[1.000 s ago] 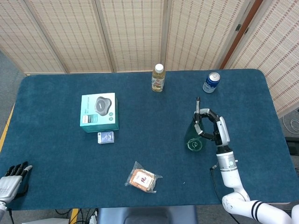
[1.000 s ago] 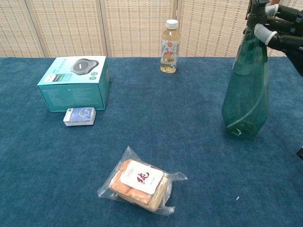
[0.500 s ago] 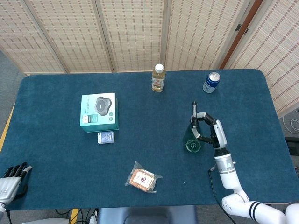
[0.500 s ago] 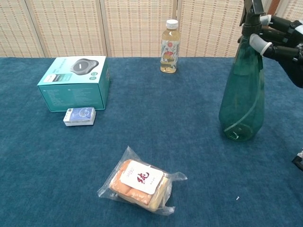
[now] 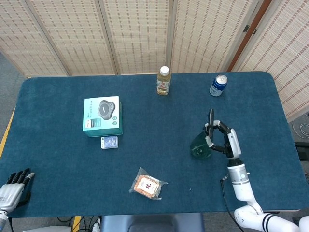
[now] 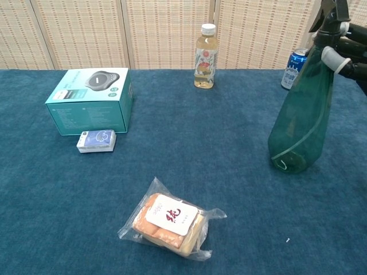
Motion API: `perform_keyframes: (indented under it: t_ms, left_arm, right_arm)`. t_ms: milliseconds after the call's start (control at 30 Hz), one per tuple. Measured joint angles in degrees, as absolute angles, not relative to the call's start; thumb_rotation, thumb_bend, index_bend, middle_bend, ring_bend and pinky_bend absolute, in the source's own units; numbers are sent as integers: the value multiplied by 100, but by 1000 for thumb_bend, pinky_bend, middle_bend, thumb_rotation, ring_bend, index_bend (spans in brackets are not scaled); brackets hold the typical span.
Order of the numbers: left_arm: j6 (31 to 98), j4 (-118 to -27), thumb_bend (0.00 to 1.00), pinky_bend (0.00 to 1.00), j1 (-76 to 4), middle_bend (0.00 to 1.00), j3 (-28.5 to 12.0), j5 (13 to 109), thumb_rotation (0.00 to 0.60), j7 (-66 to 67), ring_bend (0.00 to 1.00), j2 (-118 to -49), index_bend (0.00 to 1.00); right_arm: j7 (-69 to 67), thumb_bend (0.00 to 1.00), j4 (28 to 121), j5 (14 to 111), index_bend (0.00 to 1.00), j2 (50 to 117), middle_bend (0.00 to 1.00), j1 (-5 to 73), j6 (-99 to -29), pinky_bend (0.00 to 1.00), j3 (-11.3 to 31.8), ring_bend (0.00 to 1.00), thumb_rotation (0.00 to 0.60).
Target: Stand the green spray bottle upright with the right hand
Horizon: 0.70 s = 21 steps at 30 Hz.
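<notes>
Scanning from the left: the left robot hand (image 5: 13, 182) sits at the near-left corner of the bench (image 5: 58, 159), fingers apart, holding nothing, well apart from everything. Next comes the teal box (image 5: 102, 115) with a small card pack (image 5: 109, 142) just in front of it, then a wrapped snack (image 5: 146, 184) nearer the front edge, a juice bottle (image 5: 163, 80) at the back, and a blue can (image 5: 218, 85) back right. The green spray bottle (image 6: 302, 123) stands on its base on the right half of the bench, long axis near vertical but leaning, its head tipped toward the right. The right robot hand (image 5: 223, 141) is clasped around the bottle's neck and trigger, approaching from the bottle's right side; this arm is by far the nearer one. Judgement: the base looks seated, so what remains is to bring the neck to true vertical and let go cleanly. Chest view cuts off most of the right hand at the frame edge, so finger placement is hard to make out; whether the base sits fully flat cannot be told.
</notes>
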State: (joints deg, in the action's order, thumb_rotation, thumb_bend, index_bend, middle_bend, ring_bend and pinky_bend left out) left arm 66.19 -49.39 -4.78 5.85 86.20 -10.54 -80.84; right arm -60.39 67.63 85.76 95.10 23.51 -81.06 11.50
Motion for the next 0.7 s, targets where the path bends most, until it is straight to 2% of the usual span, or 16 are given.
perform_keyframes:
  t_ms: [400, 700]
  left_arm:
    - [6545, -5234, 531, 0, -509, 0, 567, 8557, 600, -792, 0, -7993, 110]
    - [6538, -5516, 531, 0, -610, 0, 553, 8589, 600, -530, 0, -7924, 110]
  right_arm:
    - [-6115, 244, 6647, 8606, 473, 9506, 468, 2322, -8161, 432, 1132, 378, 600]
    - [-6106, 181, 6670, 8614, 461, 9465, 403, 2167, -8356, 381, 1097, 327, 600]
